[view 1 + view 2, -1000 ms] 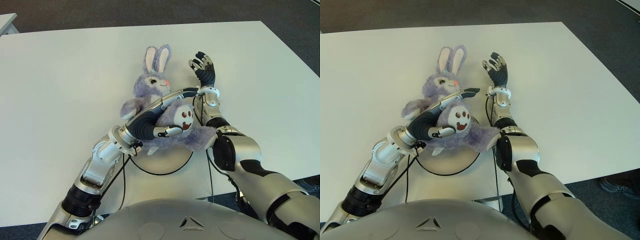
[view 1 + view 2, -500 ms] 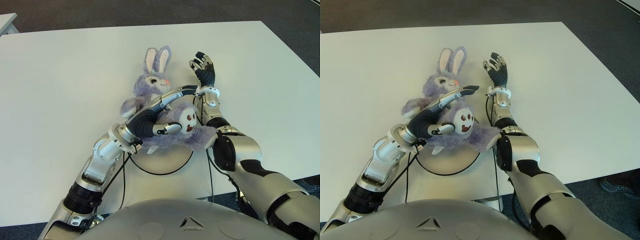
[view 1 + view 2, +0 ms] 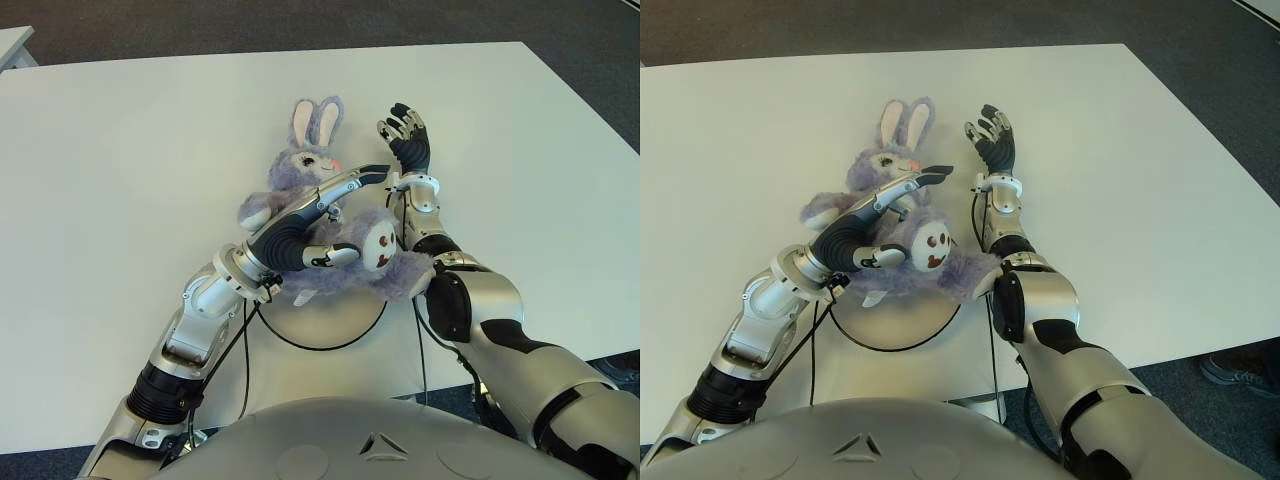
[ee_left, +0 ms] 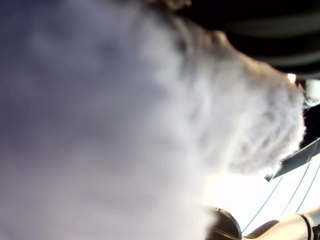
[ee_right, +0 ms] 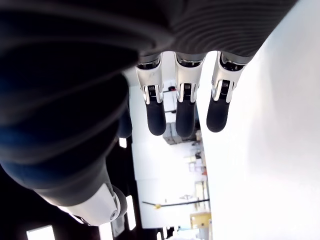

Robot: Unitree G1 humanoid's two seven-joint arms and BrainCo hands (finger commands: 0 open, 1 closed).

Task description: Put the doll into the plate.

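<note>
A purple plush bunny doll (image 3: 308,160) lies on its back, its lower body over a white plate (image 3: 335,318) near the table's front edge and its head and ears beyond the far rim. My left hand (image 3: 335,192) lies across its chest with fingers stretched straight past the face toward my right wrist and the thumb beside a foot; nothing is gripped. Purple fur (image 4: 125,110) fills the left wrist view. My right hand (image 3: 405,135) stands upright just right of the doll's head, its fingers (image 5: 184,107) loosely spread and holding nothing.
The white table (image 3: 120,150) stretches wide to the left, far side and right of the doll. Black cables (image 3: 245,340) hang from my left forearm beside the plate. Dark carpet lies past the table's far edge.
My left hand's fingers have stayed straight over the doll's chest, and the forearm has shifted slightly left. The doll has settled a little, its foot turning outward. The right hand has stayed still.
</note>
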